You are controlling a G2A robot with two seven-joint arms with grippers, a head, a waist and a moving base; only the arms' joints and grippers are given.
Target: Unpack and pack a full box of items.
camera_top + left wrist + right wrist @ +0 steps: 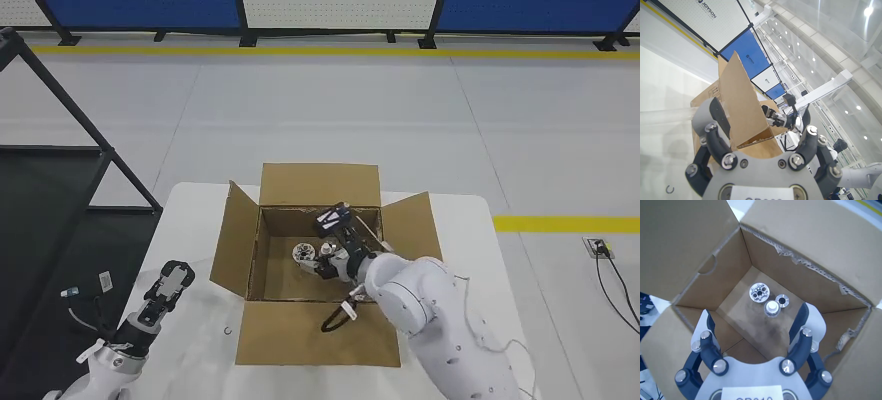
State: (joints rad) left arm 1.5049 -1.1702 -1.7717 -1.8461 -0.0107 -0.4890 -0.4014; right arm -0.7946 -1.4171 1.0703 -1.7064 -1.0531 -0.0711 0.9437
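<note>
On white table (460, 215), open cardboard box (320, 185), R gripper (756, 311) inside box, jaws apart, empty, L gripper (761, 105) left of box, jaws apart, empty, on box floor beneath R gripper: metal disc (759, 293), white-capped bottle (772, 309), sm. metal ring (782, 300), clustered.

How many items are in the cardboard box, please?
3, together on the box floor: a holed metal disc, a smaller metal ring, a white-capped bottle; others possibly hidden.
</note>
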